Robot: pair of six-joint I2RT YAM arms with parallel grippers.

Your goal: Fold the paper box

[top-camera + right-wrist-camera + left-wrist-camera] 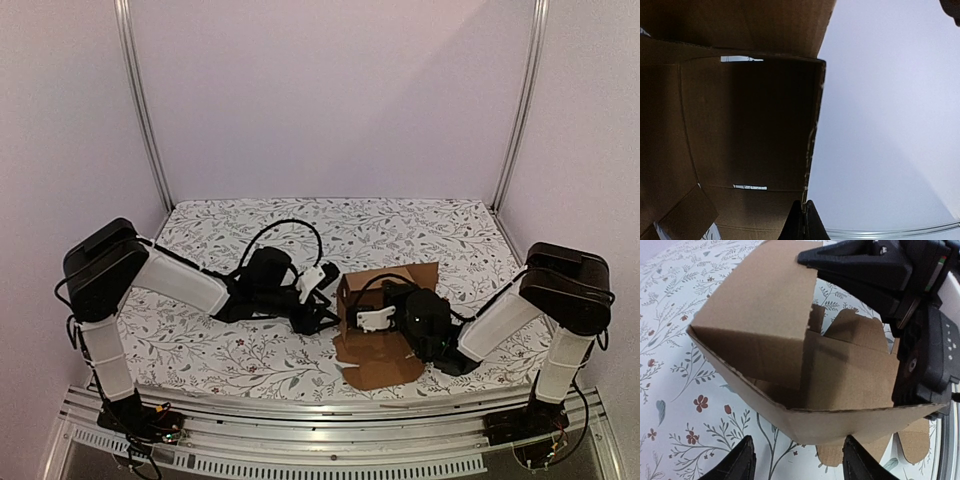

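Note:
The paper box [392, 281] is brown cardboard, half raised in the middle of the table, with its walls up and flaps lying flat toward the front. In the left wrist view the paper box [765, 315] gapes toward the camera. My left gripper [800, 462] stands open just in front of its near wall, and the cardboard edge lies right above the fingertips [746, 450]. My left gripper [328, 300] is at the box's left side. My right gripper [365, 318] reaches in from the right. In its own view the right gripper [805, 220] is shut on the edge of a box panel [740, 125].
A floral cloth [230, 350] covers the table. Two aluminium posts [145, 110] rise at the back corners in front of plain walls. A metal rail [330, 405] runs along the near edge between the two arm bases. The right arm's black body [920, 315] crowds the box's right side.

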